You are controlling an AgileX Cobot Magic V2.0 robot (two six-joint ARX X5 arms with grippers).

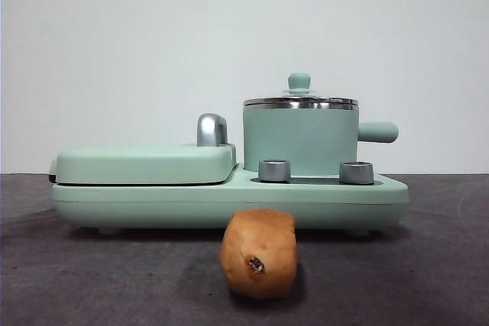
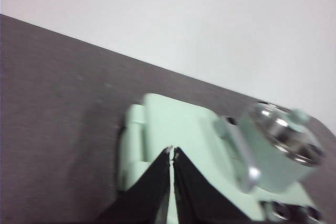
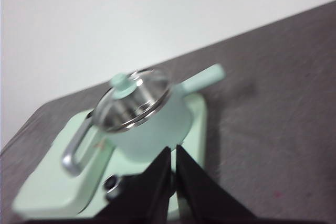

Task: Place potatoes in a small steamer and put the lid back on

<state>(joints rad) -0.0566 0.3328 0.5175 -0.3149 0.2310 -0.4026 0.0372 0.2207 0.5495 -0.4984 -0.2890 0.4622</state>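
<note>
An orange-brown potato (image 1: 258, 253) with a dark spot on its end lies on the dark table in front of the appliance. The mint-green small steamer (image 1: 300, 140) (image 3: 152, 127) (image 2: 273, 153) stands on the right half of the base, its stubby handle pointing right. The glass lid (image 1: 299, 100) (image 3: 134, 103) with a green knob sits on it. My left gripper (image 2: 171, 152) hangs shut above the griddle side. Above the base in front of the steamer, my right gripper (image 3: 173, 150) is shut too. Neither holds anything, and neither shows in the front view.
A flat mint-green griddle (image 1: 145, 164) (image 2: 173, 135) with a chrome handle (image 1: 212, 129) (image 3: 79, 150) occupies the left half of the base (image 1: 229, 200). Two steel knobs (image 1: 274, 170) (image 1: 356, 172) sit at the base's front. A white wall stands behind.
</note>
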